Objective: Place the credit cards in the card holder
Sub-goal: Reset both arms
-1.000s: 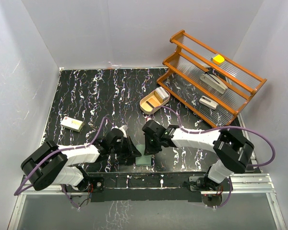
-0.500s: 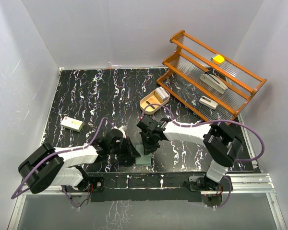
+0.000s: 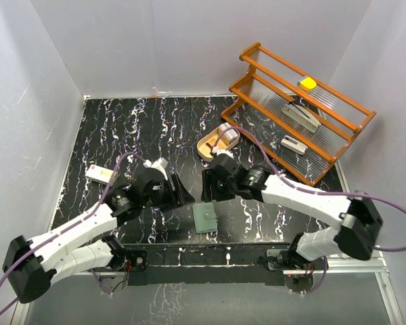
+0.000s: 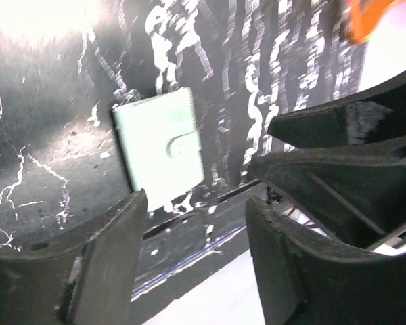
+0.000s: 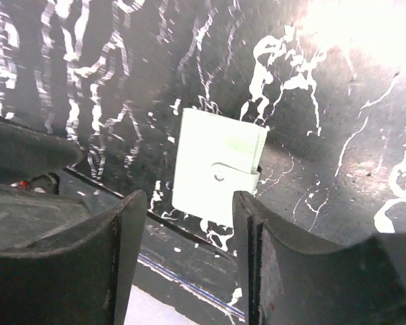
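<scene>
The card holder [image 3: 204,219] is a teal-green wallet lying closed with its snap strap over the front, near the table's front edge. It also shows in the left wrist view [image 4: 159,145] and the right wrist view [image 5: 216,166]. No credit cards lie loose, and the closed holder hides its inside. My left gripper [image 3: 181,195] hovers just left of and behind the holder, open and empty [image 4: 193,271]. My right gripper [image 3: 209,191] hangs right behind the holder, also open and empty [image 5: 186,261]. The two grippers face each other a little apart.
An oval tan wooden tray [image 3: 208,150] sits behind the right gripper with something pale in it. An orange rack [image 3: 257,103] with small items fills the back right. A small white box [image 3: 100,175] lies at the left. The table's front rail [image 3: 210,252] is just in front of the holder.
Both grippers were shut low at the card holder. Now both stand open and have lifted back from it, leaving it lying closed on the table.
</scene>
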### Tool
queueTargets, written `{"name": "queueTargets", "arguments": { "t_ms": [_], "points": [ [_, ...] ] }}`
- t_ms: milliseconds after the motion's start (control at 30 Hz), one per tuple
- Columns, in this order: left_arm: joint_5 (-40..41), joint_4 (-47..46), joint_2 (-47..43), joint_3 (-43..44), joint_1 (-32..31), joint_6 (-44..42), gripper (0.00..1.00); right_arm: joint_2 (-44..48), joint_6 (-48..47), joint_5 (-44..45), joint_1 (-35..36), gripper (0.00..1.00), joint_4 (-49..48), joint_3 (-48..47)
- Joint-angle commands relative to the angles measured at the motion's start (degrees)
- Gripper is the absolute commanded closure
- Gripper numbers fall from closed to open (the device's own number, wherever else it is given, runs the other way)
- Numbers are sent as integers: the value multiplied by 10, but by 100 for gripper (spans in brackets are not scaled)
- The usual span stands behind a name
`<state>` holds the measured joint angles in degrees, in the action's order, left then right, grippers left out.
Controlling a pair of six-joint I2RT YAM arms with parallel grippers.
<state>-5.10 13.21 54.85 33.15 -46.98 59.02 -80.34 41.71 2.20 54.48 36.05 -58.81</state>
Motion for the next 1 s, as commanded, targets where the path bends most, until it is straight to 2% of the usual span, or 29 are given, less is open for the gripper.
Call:
{"name": "queueTargets", "arguments": {
  "t_ms": [0, 33, 67, 100, 167, 300, 467, 533, 600, 733, 967],
  "points": [
    [88, 160, -50, 120, -1, -47, 37, 87, -5, 66, -1, 40, 12, -53],
    [101, 184, -55, 146, -1, -55, 14, 104, -6, 74, -1, 32, 18, -64],
    [112, 207, -59, 176, -1, -66, 3, 123, -10, 80, -1, 25, 22, -74],
    [122, 227, -61, 202, -1, -76, 2, 140, -12, 87, -1, 17, 24, -82],
    [129, 262, -60, 260, 0, -92, 1, 171, -13, 107, -1, 2, 33, -102],
    [131, 306, -56, 356, 0, -121, 1, 210, -12, 135, -1, 2, 59, -149],
    [107, 288, -64, 420, 0, -170, 1, 250, 6, 144, -1, 2, 62, -172],
    [100, 278, -70, 428, -1, -187, 1, 268, 11, 145, -1, 2, 50, -167],
    [111, 285, -74, 425, 0, -168, 1, 280, 19, 143, -1, 2, 42, -162],
    [112, 271, -95, 385, 0, -150, 1, 301, 45, 141, -1, 2, 33, -144],
    [184, 260, -143, 339, -1, -136, 1, 322, 64, 145, -1, 2, 23, -104]
  ]
}}
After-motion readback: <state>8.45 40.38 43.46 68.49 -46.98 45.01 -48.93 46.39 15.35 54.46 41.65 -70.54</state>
